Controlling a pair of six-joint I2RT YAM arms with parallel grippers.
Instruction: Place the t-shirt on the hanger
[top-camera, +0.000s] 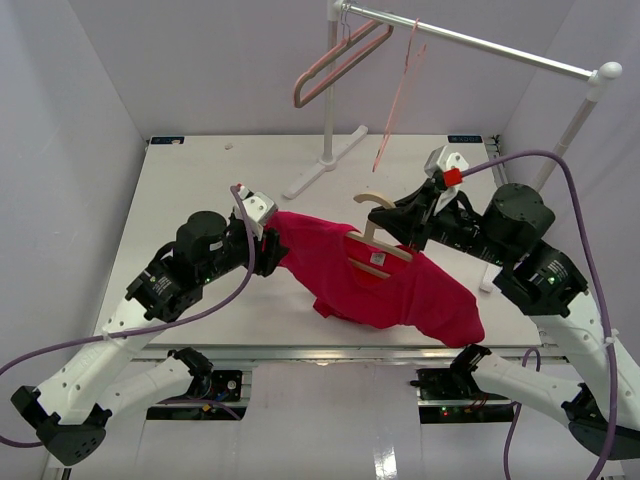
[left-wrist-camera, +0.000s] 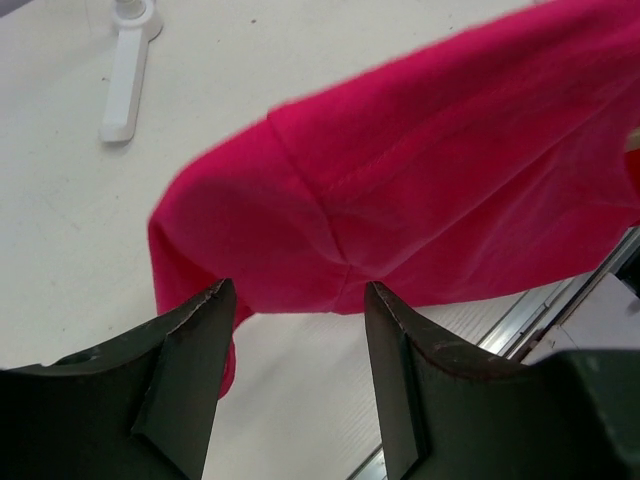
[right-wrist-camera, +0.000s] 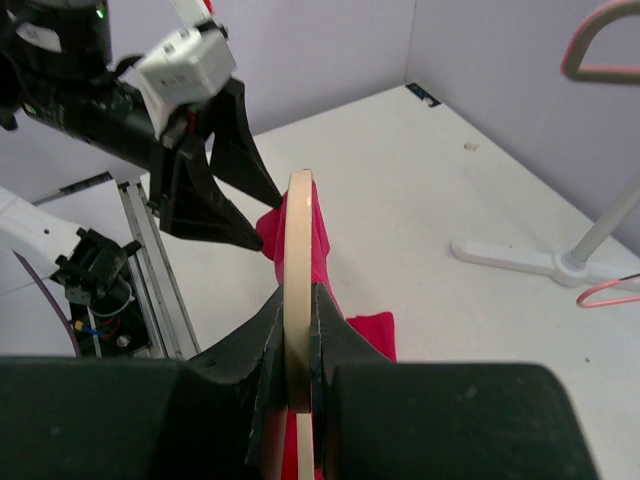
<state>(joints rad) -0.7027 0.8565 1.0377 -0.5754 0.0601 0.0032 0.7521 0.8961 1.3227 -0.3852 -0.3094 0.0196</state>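
The red t-shirt (top-camera: 385, 285) hangs draped on the tan wooden hanger (top-camera: 377, 237), lifted off the table at the neck, with its right side in the air over the table's near edge. My right gripper (top-camera: 408, 232) is shut on the hanger's neck below the hook; in the right wrist view the hanger (right-wrist-camera: 300, 230) stands edge-on between the closed fingers of that gripper (right-wrist-camera: 298, 296). My left gripper (top-camera: 268, 238) is open at the shirt's left sleeve. In the left wrist view the gripper (left-wrist-camera: 295, 298) has the sleeve's (left-wrist-camera: 300, 230) edge just beyond its tips and nothing between the jaws.
A white clothes rack (top-camera: 480, 42) stands at the back with its base (top-camera: 322, 168) on the table. A thicker pinkish-brown hanger (top-camera: 338, 62) and a thin pink wire hanger (top-camera: 400, 100) hang from its rail. The table's near edge (top-camera: 330, 350) lies just below the shirt.
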